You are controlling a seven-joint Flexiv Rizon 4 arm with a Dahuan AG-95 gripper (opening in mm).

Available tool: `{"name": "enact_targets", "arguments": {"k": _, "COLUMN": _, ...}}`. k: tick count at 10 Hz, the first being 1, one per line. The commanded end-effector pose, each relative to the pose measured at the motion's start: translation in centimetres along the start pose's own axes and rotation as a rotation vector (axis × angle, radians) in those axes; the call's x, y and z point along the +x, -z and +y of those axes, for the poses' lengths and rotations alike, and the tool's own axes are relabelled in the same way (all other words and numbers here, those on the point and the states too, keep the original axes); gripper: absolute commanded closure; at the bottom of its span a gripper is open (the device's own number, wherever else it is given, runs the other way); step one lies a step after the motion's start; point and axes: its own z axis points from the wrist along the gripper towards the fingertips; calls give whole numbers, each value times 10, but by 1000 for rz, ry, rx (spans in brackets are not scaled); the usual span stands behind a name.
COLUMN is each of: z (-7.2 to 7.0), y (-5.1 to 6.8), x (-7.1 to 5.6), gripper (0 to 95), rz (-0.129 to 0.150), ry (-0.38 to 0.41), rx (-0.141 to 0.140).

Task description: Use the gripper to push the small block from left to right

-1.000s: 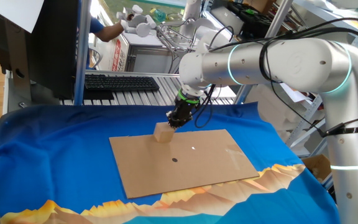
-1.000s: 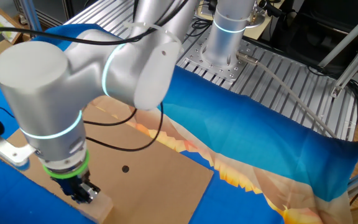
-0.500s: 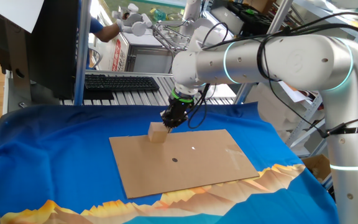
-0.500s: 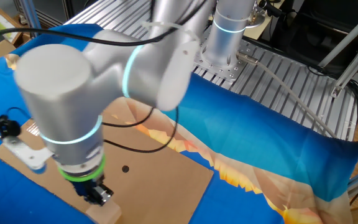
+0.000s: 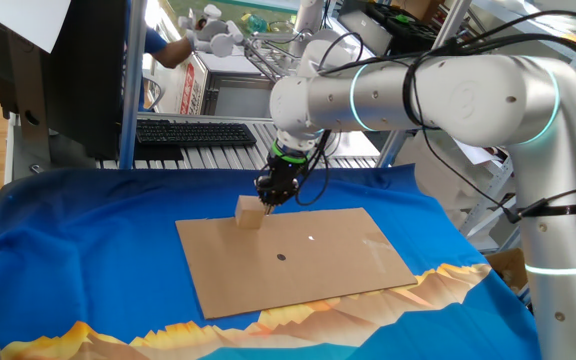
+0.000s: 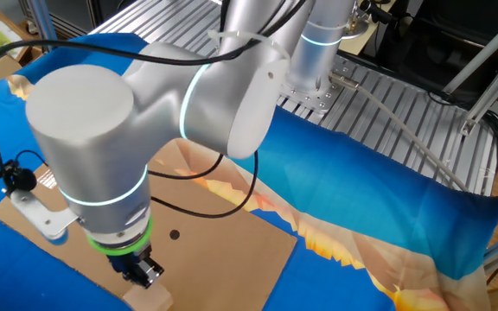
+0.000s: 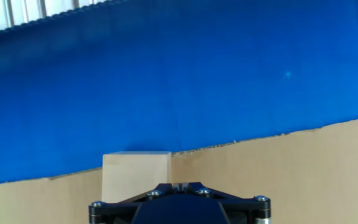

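Note:
The small block (image 5: pixel 249 212), a light tan wooden cube, sits on the brown cardboard sheet (image 5: pixel 308 265) near its far edge. My gripper (image 5: pixel 271 194) is shut, its black tip pressed against the block's right side in this view. In the other fixed view the gripper (image 6: pixel 145 272) stands just above the block (image 6: pixel 157 301) at the bottom edge of the picture. In the hand view the block (image 7: pixel 135 175) lies just ahead and slightly left of the closed fingertips (image 7: pixel 179 185), at the cardboard's edge (image 7: pixel 291 134).
The sheet lies on a blue cloth (image 5: pixel 68 250) and carries a small black dot (image 5: pixel 281 256) near its middle. A black keyboard (image 5: pixel 193 132) and a metal rack stand behind the cloth. A white bracket is fixed to my arm.
The gripper and the block have slid together along the sheet's far edge, toward the left in the one fixed view. The jaws stayed shut.

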Motion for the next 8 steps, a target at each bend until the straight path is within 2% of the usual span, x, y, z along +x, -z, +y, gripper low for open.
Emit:
{"name": "enact_targets", "arguments": {"k": 1, "z": 1, "y": -1, "x": 5, "gripper": 950, "rz": -6, "ry": -3, "rx": -1}}
{"name": "enact_targets", "arguments": {"k": 2, "z": 1, "y": -1, "x": 5, "gripper": 950, "rz": -7, "ry": -5, "rx": 6}}
{"name": "enact_targets", "arguments": {"k": 3, "z": 0, "y": 1, "x": 4, "gripper": 950, "rz": 8, "ry": 0, "rx": 18}}
{"name": "enact_targets", "arguments": {"k": 4, "z": -2, "y": 7, "x": 0, "gripper": 950, "rz": 58, "ry": 16, "rx": 24}}
{"name": "enact_targets", "arguments": {"k": 5, "z": -5, "y": 17, "x": -3, "gripper": 950, "rz": 85, "ry": 26, "rx": 27}}
{"name": "enact_targets", "arguments": {"k": 6, "z": -7, "y": 24, "x": -4, "gripper": 950, "rz": 91, "ry": 23, "rx": 33}}
{"name": "enact_targets", "arguments": {"k": 8, "z": -15, "y": 48, "x": 0, "gripper": 950, "rz": 146, "ry": 15, "rx": 48}}
